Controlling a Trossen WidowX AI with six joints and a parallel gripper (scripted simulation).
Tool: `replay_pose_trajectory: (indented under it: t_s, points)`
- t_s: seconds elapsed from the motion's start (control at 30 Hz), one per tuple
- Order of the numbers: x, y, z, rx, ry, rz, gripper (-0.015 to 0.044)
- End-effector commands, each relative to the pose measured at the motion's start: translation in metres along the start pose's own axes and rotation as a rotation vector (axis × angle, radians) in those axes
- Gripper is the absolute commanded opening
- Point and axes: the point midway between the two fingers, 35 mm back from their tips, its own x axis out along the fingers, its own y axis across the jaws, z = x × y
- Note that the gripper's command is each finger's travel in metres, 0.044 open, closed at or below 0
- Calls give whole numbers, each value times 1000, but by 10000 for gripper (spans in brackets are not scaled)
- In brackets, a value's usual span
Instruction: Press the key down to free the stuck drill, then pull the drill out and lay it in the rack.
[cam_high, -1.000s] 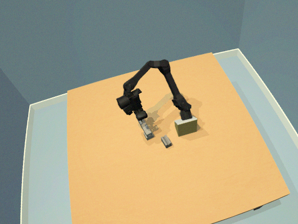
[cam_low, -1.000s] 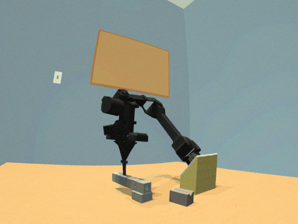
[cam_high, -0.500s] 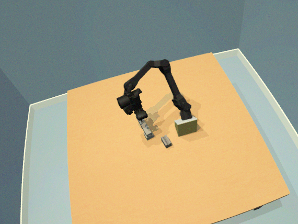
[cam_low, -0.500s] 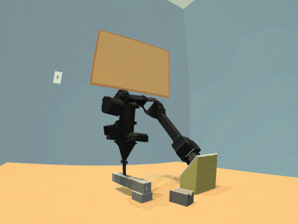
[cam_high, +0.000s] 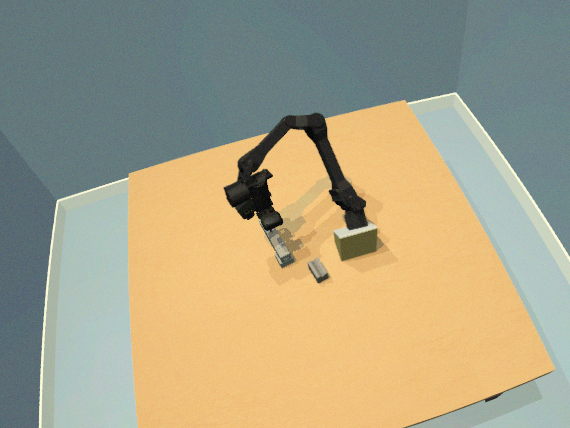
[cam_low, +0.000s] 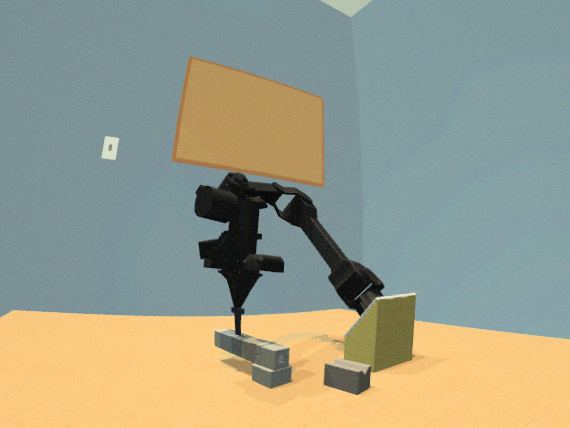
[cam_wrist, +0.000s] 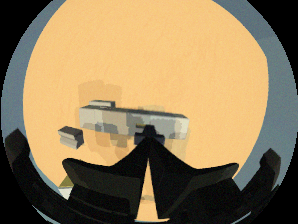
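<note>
A long grey block (cam_high: 285, 257) (cam_low: 273, 356) (cam_wrist: 102, 118) lies level, its near end on a small grey foot (cam_low: 271, 376). The dark key (cam_low: 238, 322) (cam_wrist: 158, 137) stands upright in the block's top near its far end, with a small crosspiece at its head. My gripper (cam_low: 238, 307) (cam_wrist: 148, 141) is shut and empty, pointing down, its tips at the key's head and seemingly touching it. The drill is not clearly visible; only a small dark-edged detail shows in the block's near end face. The grey rack (cam_high: 318, 270) (cam_low: 347, 378) (cam_wrist: 71, 137), with a grooved top, stands apart beside the block.
An olive wedge-shaped box (cam_high: 358, 244) (cam_low: 395, 332) with a pale sloping top stands beyond the rack, next to the arm's base. The wooden table's (cam_high: 320, 350) near edge lies well in front of these things. A framed orange board (cam_low: 250, 120) hangs on the wall behind the arm.
</note>
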Motion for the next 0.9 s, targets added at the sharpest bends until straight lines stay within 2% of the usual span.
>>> replay_pose_trajectory:
  t_s: [0.0,0.5,0.63,0.8,0.87]
  points:
    - [20,-5,-7,6,51,-18,0]
    - [29,-7,-7,6,51,-18,0]
    - [11,-5,-2,6,50,-14,105]
    - [-43,-1,3,5,51,-13,236]
    - [-52,0,3,5,52,-14,289]
